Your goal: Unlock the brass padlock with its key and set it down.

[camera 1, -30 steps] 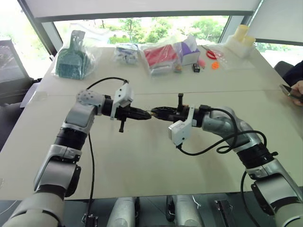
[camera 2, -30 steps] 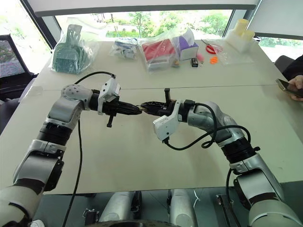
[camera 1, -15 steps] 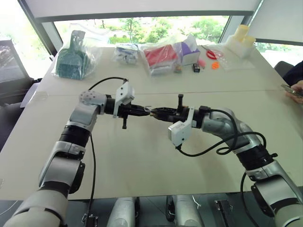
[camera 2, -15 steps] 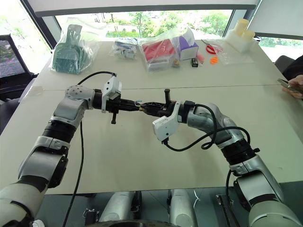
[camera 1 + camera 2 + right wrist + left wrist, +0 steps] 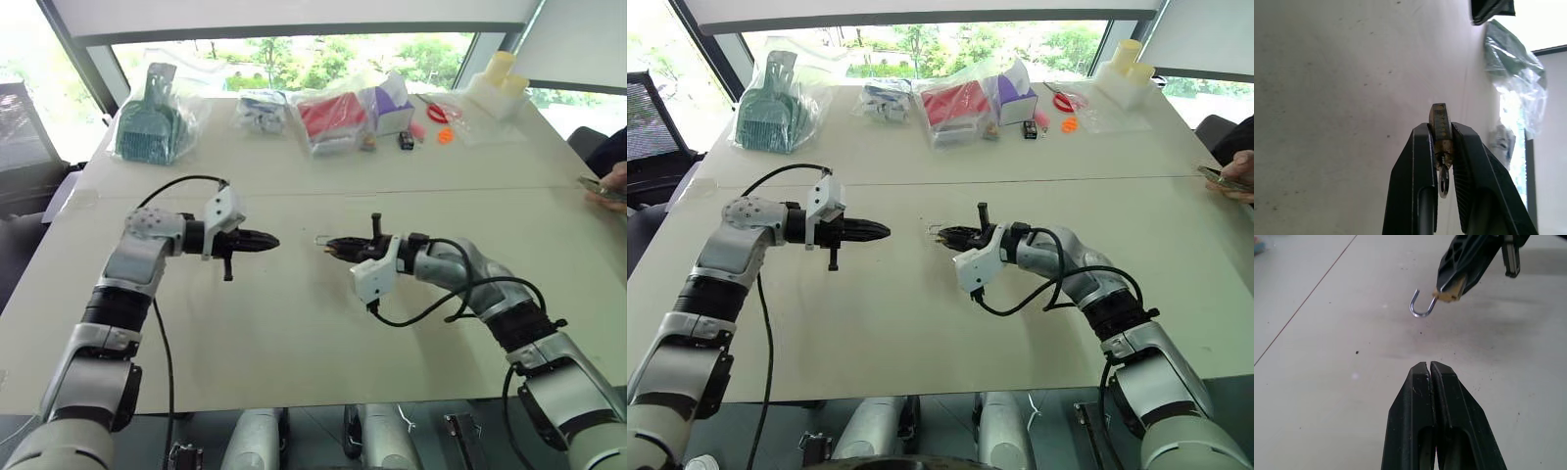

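My right gripper [image 5: 335,246] is shut on the brass padlock [image 5: 1450,293] and holds it low over the white table [image 5: 294,323]. The lock's silvery loop [image 5: 1421,309] sticks out past the fingertips, sprung open like a hook. In the right wrist view the padlock [image 5: 1441,122] sits pinched between the two fingers, with the key [image 5: 1443,182] hanging from its near end. My left gripper [image 5: 268,240] is shut on nothing. It points at the padlock from the left, a hand's width away.
Bagged items line the far side of the table: a green dustpan set [image 5: 149,122], a red pack [image 5: 331,116], a purple box [image 5: 394,103] and yellow cups [image 5: 502,73]. A person's hand [image 5: 612,184] with a phone rests at the right edge.
The two grippers, tip to tip before, have parted. My left gripper drew back to the left, and my right gripper sank toward the table with the padlock.
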You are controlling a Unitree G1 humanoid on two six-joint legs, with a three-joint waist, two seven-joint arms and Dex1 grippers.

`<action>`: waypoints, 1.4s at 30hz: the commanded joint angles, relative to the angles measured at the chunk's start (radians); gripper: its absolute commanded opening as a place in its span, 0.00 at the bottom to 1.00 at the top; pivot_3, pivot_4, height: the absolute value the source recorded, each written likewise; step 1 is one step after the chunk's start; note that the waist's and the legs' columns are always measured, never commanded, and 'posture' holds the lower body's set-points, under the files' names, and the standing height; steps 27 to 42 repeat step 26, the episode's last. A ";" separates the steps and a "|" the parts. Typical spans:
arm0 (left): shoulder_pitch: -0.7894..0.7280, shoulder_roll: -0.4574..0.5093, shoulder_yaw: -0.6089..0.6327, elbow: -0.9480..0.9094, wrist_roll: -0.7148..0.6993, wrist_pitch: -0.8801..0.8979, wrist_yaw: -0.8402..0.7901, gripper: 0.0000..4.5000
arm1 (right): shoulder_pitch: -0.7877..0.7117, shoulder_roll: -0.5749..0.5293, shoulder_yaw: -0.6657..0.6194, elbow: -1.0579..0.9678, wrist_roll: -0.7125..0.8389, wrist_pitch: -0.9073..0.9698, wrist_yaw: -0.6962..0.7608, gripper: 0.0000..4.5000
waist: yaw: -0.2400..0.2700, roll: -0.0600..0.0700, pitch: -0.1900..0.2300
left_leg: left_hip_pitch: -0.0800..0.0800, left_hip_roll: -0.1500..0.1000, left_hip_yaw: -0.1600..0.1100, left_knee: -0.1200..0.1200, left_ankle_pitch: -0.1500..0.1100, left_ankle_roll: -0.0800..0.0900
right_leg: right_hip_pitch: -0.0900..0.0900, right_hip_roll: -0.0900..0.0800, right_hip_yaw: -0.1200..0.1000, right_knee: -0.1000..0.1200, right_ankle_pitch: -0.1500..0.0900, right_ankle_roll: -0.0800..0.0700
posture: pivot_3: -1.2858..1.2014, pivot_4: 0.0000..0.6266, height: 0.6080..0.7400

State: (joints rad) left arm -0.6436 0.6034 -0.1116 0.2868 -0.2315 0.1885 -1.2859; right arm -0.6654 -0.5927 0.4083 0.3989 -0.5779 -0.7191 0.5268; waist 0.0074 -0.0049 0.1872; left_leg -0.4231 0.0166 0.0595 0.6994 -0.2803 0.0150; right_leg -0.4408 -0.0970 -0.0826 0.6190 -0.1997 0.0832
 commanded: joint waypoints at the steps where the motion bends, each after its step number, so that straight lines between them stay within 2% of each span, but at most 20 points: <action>1: 0.039 0.017 0.033 -0.133 -0.035 0.044 0.036 0.01 | -0.051 0.014 0.014 0.055 -0.036 -0.038 -0.056 0.00 | 0.000 0.000 0.000 | 0.000 0.000 0.000 0.000 0.000 0.000 | 0.000 0.000 0.000 0.000 0.000 0.000 | 0.52 0.24 1.00; 6: 0.092 0.032 0.041 -0.234 -0.056 0.105 0.068 0.00 | -0.067 0.021 0.035 0.095 -0.032 -0.066 -0.055 0.51 | -0.003 0.000 0.000 | 0.000 0.000 0.000 0.000 0.000 0.000 | 0.000 0.000 0.000 0.000 0.000 0.000 | 0.52 0.24 1.00; 10: 0.104 0.043 0.038 -0.269 -0.070 0.132 0.075 0.00 | -0.038 -0.011 0.030 0.056 0.030 -0.060 0.019 1.00 | -0.002 0.000 0.000 | 0.002 0.000 -0.001 0.000 0.000 0.000 | 0.001 0.000 0.000 0.000 0.000 0.000 | 0.52 0.24 1.00; 12: 0.108 0.046 0.037 -0.281 -0.072 0.139 0.076 0.00 | -0.013 -0.036 0.021 0.008 0.092 -0.028 0.088 1.00 | 0.002 0.000 0.000 | 0.003 0.000 -0.002 0.000 0.000 0.000 | 0.002 0.000 0.000 0.000 0.000 0.000 | 0.52 0.24 1.00; 16: 0.110 0.051 0.037 -0.288 -0.080 0.146 0.081 0.00 | 0.049 -0.083 -0.041 -0.143 0.301 0.178 0.272 1.00 | 0.004 0.000 0.000 | 0.003 0.000 -0.004 0.000 0.000 0.000 | 0.003 0.000 0.000 0.000 0.000 0.000 | 0.52 0.24 1.00; 21: 0.118 0.062 0.047 -0.297 -0.085 0.152 0.095 0.00 | 0.135 -0.123 -0.168 -0.401 0.606 0.645 0.446 1.00 | 0.005 0.000 0.000 | 0.005 0.001 -0.004 0.000 0.000 0.000 | 0.005 0.000 0.000 0.000 0.000 0.000 | 0.52 0.24 1.00; 26: 0.135 0.076 0.064 -0.326 -0.103 0.178 0.109 0.00 | 0.189 -0.168 -0.278 -0.586 0.801 1.014 0.498 1.00 | 0.006 0.000 0.000 | 0.006 0.001 -0.004 -0.001 0.000 0.000 | 0.005 0.000 0.000 0.000 0.000 0.000 | 0.52 0.24 1.00; 42: 0.135 0.076 0.064 -0.326 -0.103 0.178 0.109 0.00 | 0.189 -0.168 -0.278 -0.586 0.801 1.014 0.498 1.00 | 0.006 0.000 0.000 | 0.006 0.001 -0.004 -0.001 0.000 0.000 | 0.005 0.000 0.000 0.000 0.000 0.000 | 0.52 0.24 1.00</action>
